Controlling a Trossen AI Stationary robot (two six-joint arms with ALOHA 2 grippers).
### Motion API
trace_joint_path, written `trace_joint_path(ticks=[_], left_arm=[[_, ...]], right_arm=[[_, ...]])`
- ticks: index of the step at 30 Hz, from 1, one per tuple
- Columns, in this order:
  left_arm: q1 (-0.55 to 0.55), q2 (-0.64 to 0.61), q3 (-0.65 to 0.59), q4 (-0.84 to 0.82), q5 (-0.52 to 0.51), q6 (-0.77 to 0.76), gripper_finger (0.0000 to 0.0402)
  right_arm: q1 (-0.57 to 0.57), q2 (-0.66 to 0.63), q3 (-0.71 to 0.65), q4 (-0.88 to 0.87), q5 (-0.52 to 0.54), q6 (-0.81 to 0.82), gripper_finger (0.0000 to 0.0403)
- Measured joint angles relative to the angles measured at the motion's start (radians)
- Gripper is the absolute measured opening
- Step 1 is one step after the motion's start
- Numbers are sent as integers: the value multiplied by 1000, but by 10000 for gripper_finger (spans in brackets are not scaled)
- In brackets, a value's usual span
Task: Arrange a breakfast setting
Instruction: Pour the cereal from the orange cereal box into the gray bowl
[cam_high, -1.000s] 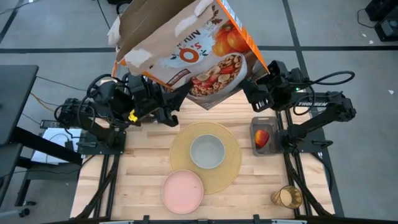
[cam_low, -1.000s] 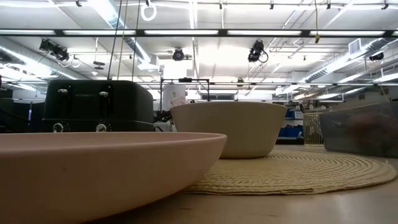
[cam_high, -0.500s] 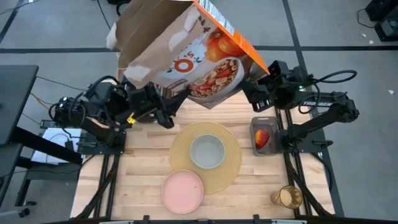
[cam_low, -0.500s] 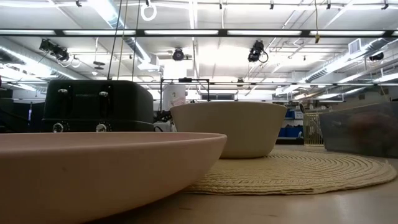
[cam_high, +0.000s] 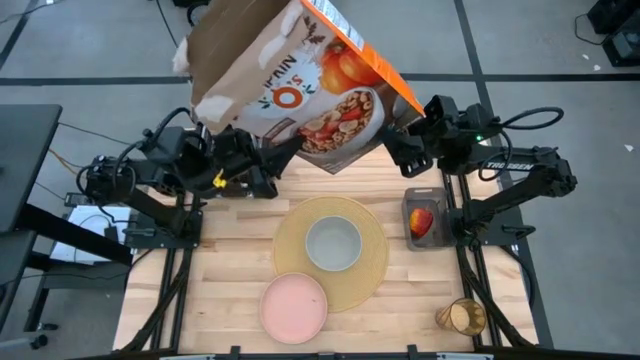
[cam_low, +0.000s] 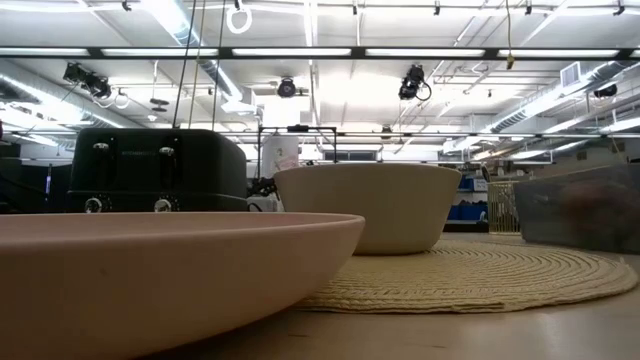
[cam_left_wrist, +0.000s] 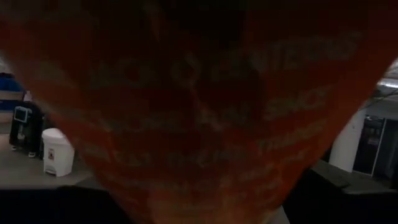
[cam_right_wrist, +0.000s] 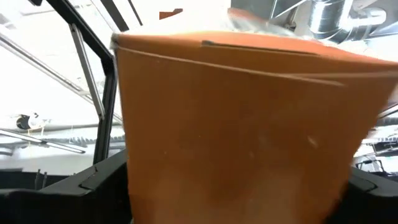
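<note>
An opened orange cereal box (cam_high: 320, 90) is held high above the table's far edge, between my two arms. My left gripper (cam_high: 276, 165) is at its lower left and my right gripper (cam_high: 398, 150) at its lower right, and each is shut on it. The grey-green bowl (cam_high: 333, 243) sits on the tan placemat (cam_high: 365, 285). The pink plate (cam_high: 293, 306) overlaps the mat's near-left edge. The amber tumbler (cam_high: 461, 317) stands near right. The red apple (cam_high: 422, 222) lies in a clear container. The spoon and toast are out of view. My left gripper has the box's lower end (cam_left_wrist: 199, 155) between its fingers, coming level from the table's left. The box fills its wrist view and hides the fingertips. The box is lifted clear and tilted. My right gripper holds the box's narrow orange side (cam_right_wrist: 242, 143) near its lower end, with one finger on either side. It comes from the table's right, tilted well upward.
The black toaster (cam_low: 160, 170) stands at the far left, under the box in the high view. The clear container (cam_high: 424, 218) sits right of the mat. Bare wooden table (cam_high: 220, 270) lies left of the mat.
The cereal box has turned a little in the hold, its printed face swinging round, while staying high above the far edge. My left arm has shifted slightly toward the far edge with it.
</note>
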Motion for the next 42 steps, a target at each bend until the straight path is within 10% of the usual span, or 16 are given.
trace_joint_path(ticks=[9,26,42], left_arm=[[0,2,0,-43,5,-9,225],[-49,-45,-2,-170,-9,33,307],[-285,-124,-2,-534,-62,-268,313]], right_arm=[[1,5,-3,23,-8,0,393],[3,-41,-4,-26,-12,-51,317],[6,-316,-46,-506,-67,-46,313]])
